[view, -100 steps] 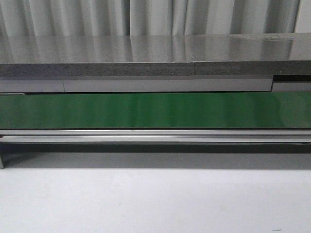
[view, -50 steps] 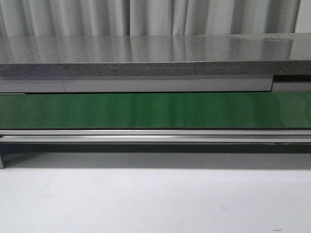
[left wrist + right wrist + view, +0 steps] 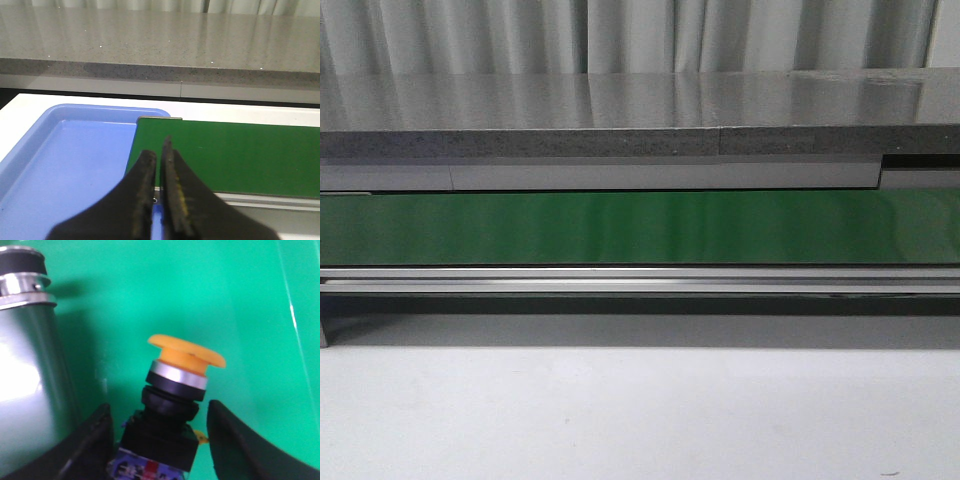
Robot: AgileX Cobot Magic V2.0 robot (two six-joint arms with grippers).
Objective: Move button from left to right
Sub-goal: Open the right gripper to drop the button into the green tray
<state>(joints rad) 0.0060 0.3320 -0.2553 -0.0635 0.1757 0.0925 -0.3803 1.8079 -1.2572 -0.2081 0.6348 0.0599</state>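
— Between the two dark fingers of the right pincer (image 3: 157, 440) sits what, exactly?

— A small push-button with a round orange-yellow mushroom cap (image 3: 186, 356), a silver collar under the cap and a black boxy body below that. It leans a little, cap tipped to one side, over a bright green surface (image 3: 150, 290). The fingers stand well apart, one on each side of the black body. Whether either one touches the body I cannot tell from the right wrist view.

— Anything else near it?

— A shiny grey metal cylinder with a black cap and a silver ring (image 3: 25, 340) lies just beside the button, close against one finger.

— And the left pincer (image 3: 159, 165)?

— Its two black fingers are pressed almost together, only a thin slit between them, and nothing is held. Beneath it lies a shallow light-blue plastic tray (image 3: 30, 165), which looks bare where it shows, and the end of a flat green conveyor belt (image 3: 240, 155) that butts against the tray's rim. Both rest on a white table (image 3: 20, 112), with a speckled grey stone counter (image 3: 160, 40) behind.

— Does the front view show the arms?

— No. It shows only the long green belt (image 3: 640, 228) in its metal frame, the grey counter (image 3: 620, 100) above it, pale curtains (image 3: 620, 35) at the back and the white table (image 3: 640, 410) in front. Neither pincer nor the button appears there.
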